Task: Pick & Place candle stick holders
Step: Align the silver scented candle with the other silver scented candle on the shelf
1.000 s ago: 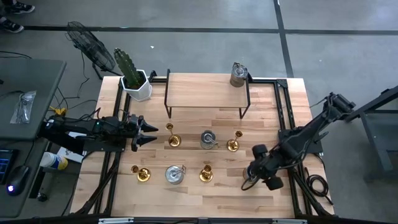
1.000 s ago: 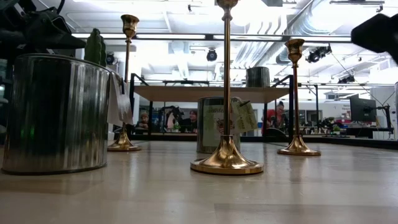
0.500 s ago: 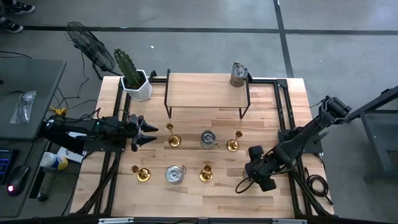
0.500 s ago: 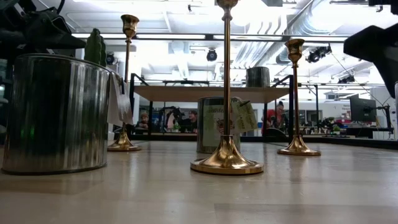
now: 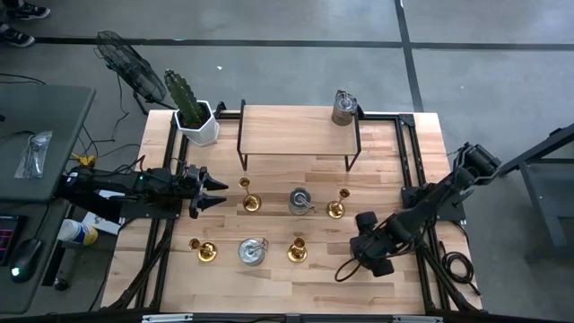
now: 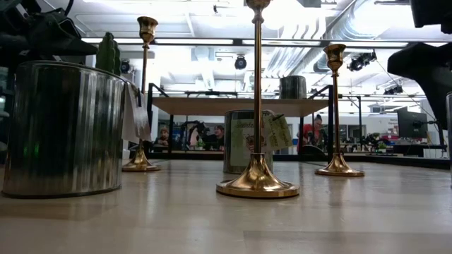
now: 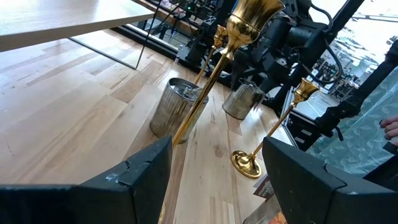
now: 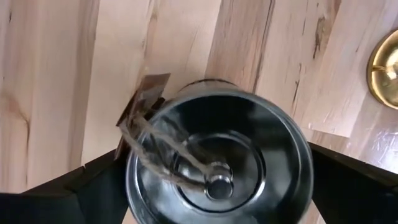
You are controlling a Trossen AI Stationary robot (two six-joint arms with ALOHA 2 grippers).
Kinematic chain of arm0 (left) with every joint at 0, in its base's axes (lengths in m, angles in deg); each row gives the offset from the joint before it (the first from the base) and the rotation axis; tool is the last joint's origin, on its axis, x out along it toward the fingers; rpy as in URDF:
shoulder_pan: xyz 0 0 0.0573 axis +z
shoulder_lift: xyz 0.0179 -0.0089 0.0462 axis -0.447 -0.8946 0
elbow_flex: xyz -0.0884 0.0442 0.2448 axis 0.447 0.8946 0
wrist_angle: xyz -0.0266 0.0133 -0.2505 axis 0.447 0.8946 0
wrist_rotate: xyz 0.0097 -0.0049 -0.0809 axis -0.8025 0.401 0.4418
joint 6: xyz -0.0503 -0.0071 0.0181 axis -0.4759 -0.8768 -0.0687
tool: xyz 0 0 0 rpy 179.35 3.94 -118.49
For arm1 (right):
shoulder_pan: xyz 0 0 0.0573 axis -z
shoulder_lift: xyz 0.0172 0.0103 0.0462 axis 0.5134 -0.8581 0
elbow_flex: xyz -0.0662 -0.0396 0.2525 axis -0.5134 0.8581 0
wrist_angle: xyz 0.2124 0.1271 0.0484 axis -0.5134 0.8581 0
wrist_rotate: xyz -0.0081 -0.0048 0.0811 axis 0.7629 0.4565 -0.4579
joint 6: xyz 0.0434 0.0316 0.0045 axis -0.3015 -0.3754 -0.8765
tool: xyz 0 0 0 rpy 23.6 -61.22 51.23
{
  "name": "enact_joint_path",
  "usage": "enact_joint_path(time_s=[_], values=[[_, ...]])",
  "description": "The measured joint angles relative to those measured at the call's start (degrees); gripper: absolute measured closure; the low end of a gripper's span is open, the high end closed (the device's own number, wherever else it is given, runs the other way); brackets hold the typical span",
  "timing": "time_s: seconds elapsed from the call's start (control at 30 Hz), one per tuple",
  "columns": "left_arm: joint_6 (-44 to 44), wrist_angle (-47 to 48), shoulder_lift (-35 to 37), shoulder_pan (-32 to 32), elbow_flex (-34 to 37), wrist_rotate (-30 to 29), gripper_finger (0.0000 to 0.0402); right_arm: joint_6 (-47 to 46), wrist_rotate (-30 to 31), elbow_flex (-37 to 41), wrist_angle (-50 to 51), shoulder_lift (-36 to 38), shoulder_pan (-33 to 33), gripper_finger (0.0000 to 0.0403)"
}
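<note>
Four gold candlesticks stand on their round bases on the table: two in a far row (image 5: 249,202) (image 5: 336,208) and two in a near row (image 5: 204,251) (image 5: 298,250). Silver cups stand between them (image 5: 300,201) (image 5: 252,252), and one stands at the far edge (image 5: 343,108). My right gripper (image 5: 366,244) is open, pointing down over a fourth silver cup (image 8: 217,155) with a twine tag. Its fingers (image 8: 93,186) stand on either side of the cup; I cannot tell whether they touch it. My left gripper (image 5: 215,190) is open and empty at the table's left.
A black-framed wooden shelf (image 5: 298,135) stands at the far middle. A white pot with a cactus (image 5: 199,126) sits at the far left corner. A fan (image 5: 134,67) stands on the floor behind it. People show in the room beyond the table.
My right gripper has come down and a little toward the table's left edge, over the silver cup. The cups and candlesticks have stayed in place.
</note>
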State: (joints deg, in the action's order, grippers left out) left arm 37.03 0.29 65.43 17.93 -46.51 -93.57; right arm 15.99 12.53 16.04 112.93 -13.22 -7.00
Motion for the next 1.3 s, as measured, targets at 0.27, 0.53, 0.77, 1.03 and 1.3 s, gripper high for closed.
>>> enact_joint_path(time_s=[0.27, 0.53, 0.77, 1.03, 1.3], values=[[0.0, 0.0, 0.0, 0.0, 0.0, 0.0, 0.0156, -0.1, -1.4, 0.0, -0.9, -2.0, 0.1, 0.0003], [0.0, 0.0, 0.0, 0.0, 0.0, 0.0, 0.0156, -3.8, -1.7, 0.0, -1.0, -2.0, 0.4, 0.0042], [0.0, 0.0, 0.0, 0.0, 0.0, 0.0, 0.0156, -6.0, -1.7, 0.0, -1.0, -2.0, 0.4, 0.0046], [0.0, 0.0, 0.0, 0.0, 0.0, 0.0, 0.0156, -14.3, -4.4, 0.1, -0.9, -1.0, 1.5, 0.0054], [0.0, 0.0, 0.0, 0.0, 0.0, 0.0, 0.0156, -23.6, -5.4, 0.1, -0.8, 1.2, 3.3, 0.0053]])
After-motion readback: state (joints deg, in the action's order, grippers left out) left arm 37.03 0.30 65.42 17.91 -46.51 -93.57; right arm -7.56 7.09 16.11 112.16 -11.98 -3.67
